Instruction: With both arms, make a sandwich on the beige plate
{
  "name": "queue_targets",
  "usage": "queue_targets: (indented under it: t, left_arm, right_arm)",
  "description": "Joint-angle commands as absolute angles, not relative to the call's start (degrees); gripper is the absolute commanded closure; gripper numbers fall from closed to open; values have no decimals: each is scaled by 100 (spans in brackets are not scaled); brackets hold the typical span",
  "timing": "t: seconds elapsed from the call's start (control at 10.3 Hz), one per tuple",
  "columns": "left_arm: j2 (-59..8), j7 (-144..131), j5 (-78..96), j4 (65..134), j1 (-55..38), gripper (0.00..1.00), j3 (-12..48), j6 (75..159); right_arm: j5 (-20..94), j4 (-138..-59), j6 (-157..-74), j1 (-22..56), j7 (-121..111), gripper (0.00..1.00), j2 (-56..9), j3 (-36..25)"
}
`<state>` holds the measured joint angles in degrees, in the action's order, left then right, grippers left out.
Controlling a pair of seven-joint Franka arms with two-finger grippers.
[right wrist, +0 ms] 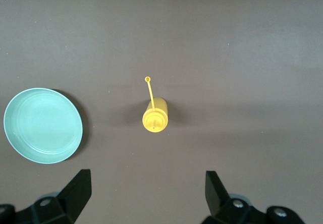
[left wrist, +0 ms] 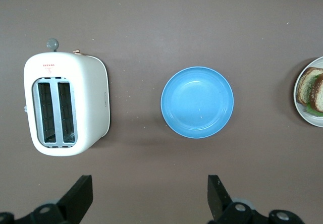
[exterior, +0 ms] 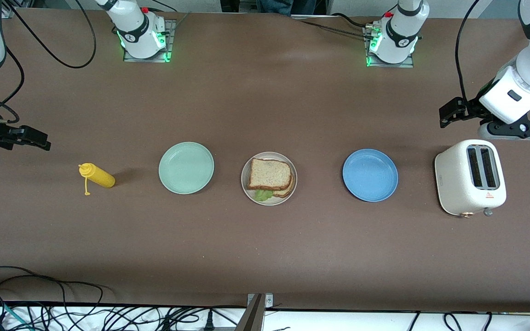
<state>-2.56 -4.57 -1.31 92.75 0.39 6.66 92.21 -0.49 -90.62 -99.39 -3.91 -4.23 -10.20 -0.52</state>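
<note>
Sandwich [exterior: 270,177] sits assembled on beige plate [exterior: 246,184] at frame centre of the front view, lettuce [exterior: 262,195] poking out at its lower edge. Left to right across that view: right pincer [exterior: 25,137] at left edge, up over bare counter [exterior: 265,248], fingers wide, holding nothing; mustard bottle [exterior: 96,176] standing upright; mint plate [exterior: 186,168]; beige plate; blue plate [exterior: 370,175]; toaster [exterior: 470,178], slots up; left pincer [exterior: 451,111] at upper right, above the counter just past the toaster, spread wide, holding nothing.
</note>
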Motion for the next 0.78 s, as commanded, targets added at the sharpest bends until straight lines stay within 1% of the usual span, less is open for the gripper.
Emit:
queue_targets:
  t: [0.0,0.39,0.68]
  left_arm:
    - [-229,-501,-237,9229,53,0,703,9123]
    - [-229,-501,-237,9229,53,0,703,9114]
    - [-229,-501,-229,9220,9,0,712,9114]
  right_arm:
    - [-9,-9026,-9861,-422,-343,0,-1037,-9]
    - [-9,-9009,-9949,-545,-448,0,-1125,-53]
    - [131,-9009,-10186,-248,-317,0,-1265,9]
